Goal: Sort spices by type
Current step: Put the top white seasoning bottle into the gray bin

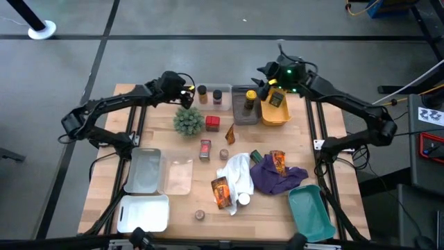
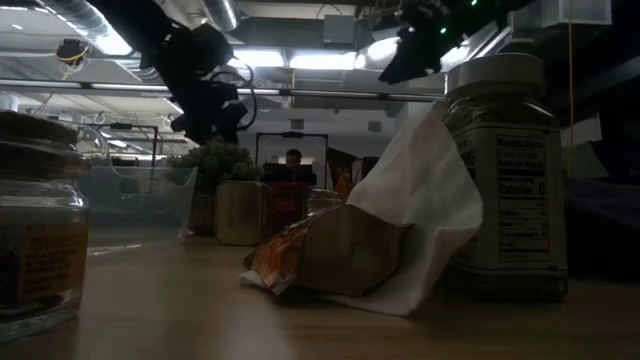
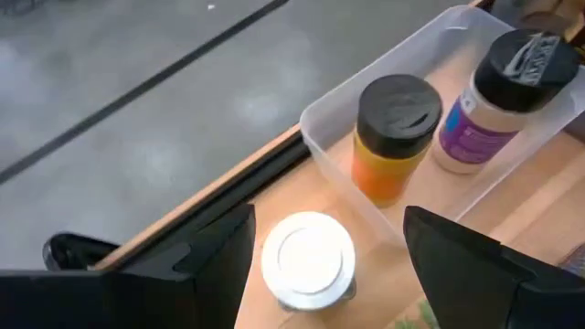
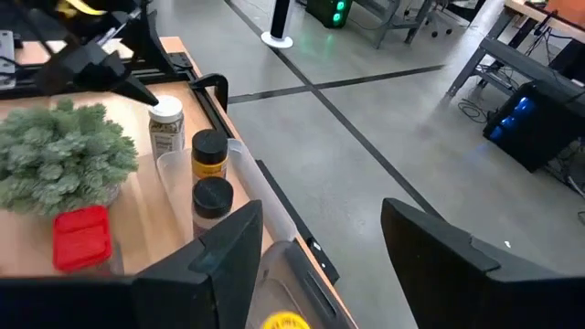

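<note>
The left pincer (image 3: 315,260) hangs released right above a white-capped jar (image 3: 308,260) standing on the surface (image 1: 159,135) just beside the clear tray (image 3: 366,87), which holds an orange jar (image 3: 391,137) and a purple-labelled jar (image 3: 498,100). The right pincer (image 4: 320,251), fingers spread and gripping nothing, hovers near the far edge above the yellow bin (image 1: 275,114).

A yellow-capped jar (image 4: 283,322) is cut off at the wrist view's edge; a distant person (image 2: 293,160) is too dim to make out.
</note>
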